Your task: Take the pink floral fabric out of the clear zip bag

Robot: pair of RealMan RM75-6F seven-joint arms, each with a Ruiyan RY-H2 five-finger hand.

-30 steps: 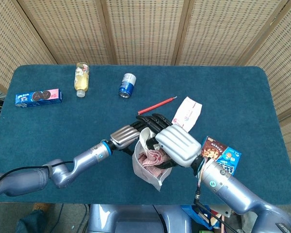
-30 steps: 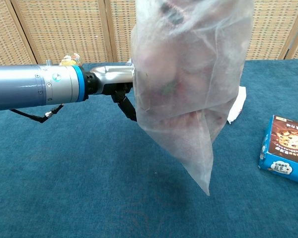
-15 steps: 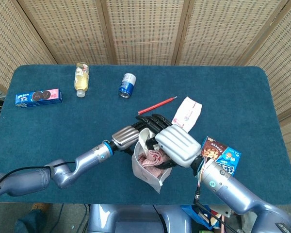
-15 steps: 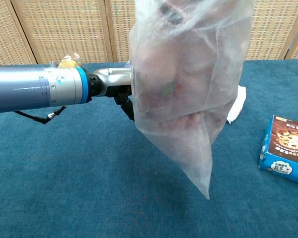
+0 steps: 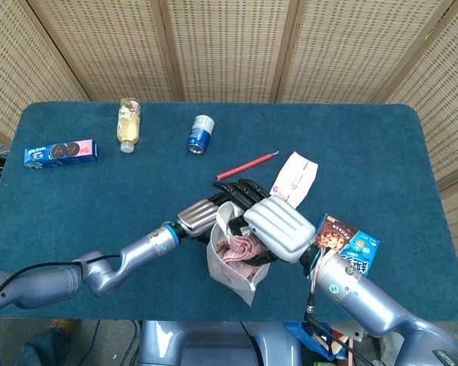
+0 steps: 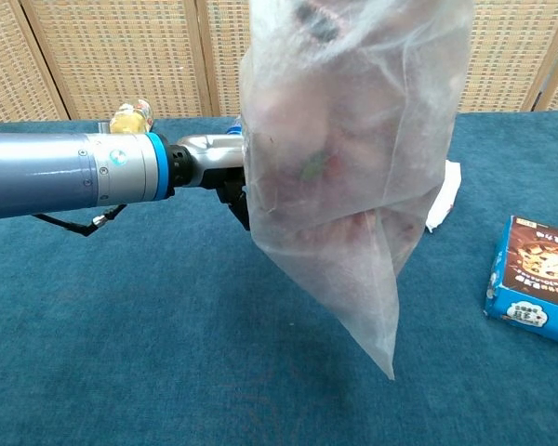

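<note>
Left hand [image 5: 201, 214] grips the left edge of the clear zip bag [image 5: 230, 255], which hangs above the worktop [image 5: 99, 206]. Pink floral fabric [image 5: 238, 247] sits bunched inside the mouth. Right hand [image 5: 278, 226] covers the opening, fingers reaching in; grip on the fabric can't be confirmed. Risk: a weak pinch slips off, or the pull drags the bag from the left hand.

fabric [image 6: 335, 186] blurred inside bag [image 6: 372, 307]
</note>
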